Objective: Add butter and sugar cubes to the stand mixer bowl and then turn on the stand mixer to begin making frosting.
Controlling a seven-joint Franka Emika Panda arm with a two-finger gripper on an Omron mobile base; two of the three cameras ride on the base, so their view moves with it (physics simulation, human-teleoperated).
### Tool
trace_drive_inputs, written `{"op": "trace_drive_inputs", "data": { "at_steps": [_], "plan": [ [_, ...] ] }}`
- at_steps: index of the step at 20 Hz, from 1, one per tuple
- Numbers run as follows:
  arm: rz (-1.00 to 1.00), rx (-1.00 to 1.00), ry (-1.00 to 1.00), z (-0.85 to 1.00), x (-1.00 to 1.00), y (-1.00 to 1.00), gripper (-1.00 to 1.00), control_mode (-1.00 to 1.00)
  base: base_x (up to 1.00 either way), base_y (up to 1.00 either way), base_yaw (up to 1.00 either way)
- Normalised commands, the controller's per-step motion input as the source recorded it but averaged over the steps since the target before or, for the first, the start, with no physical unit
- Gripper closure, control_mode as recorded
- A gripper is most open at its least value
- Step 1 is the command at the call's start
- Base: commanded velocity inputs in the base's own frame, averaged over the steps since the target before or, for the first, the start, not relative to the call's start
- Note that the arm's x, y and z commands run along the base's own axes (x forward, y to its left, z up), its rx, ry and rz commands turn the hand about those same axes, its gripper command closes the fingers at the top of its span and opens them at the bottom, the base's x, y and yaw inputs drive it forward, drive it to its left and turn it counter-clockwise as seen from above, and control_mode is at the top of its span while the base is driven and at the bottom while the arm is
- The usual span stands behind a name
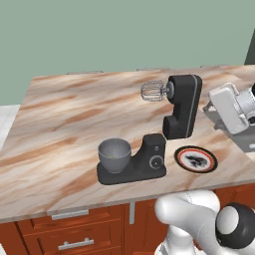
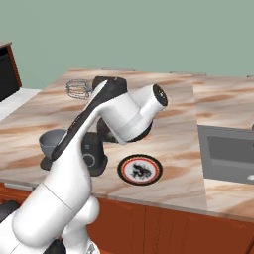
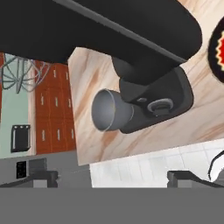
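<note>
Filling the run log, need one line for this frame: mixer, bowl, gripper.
stand mixer: head tilted up | stand mixer bowl: on base | gripper: open, nothing held | plate: right of mixer

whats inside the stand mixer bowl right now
The stand mixer bowl shows a faint yellowish patch near its bottom, possibly butter; the near wall hides the rest, so the sugar cubes can't be confirmed.

Your arm (image 2: 74, 163) is glossy white with rounded, bulbous links, a black stripe along one link and dark joint caps. Your tool (image 3: 112, 177) ends in two small dark grey, blocky fingertips (image 3: 43, 177).
</note>
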Motion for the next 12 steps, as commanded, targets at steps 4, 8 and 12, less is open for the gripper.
{"op": "trace_drive_inputs", "data": {
  "at_steps": [4,8,12],
  "plan": [
    [-0.05,0.19,-0.04,0.11,0.49,-0.78,-1.0,-1.0,0.0,0.0,0.0],
    [-0.04,0.21,-0.01,0.01,0.48,-0.72,-1.0,-1.0,0.0,0.0,0.0],
    [-0.06,0.23,0.0,0.02,0.45,-0.33,-1.0,-1.0,0.0,0.0,0.0]
  ]
}}
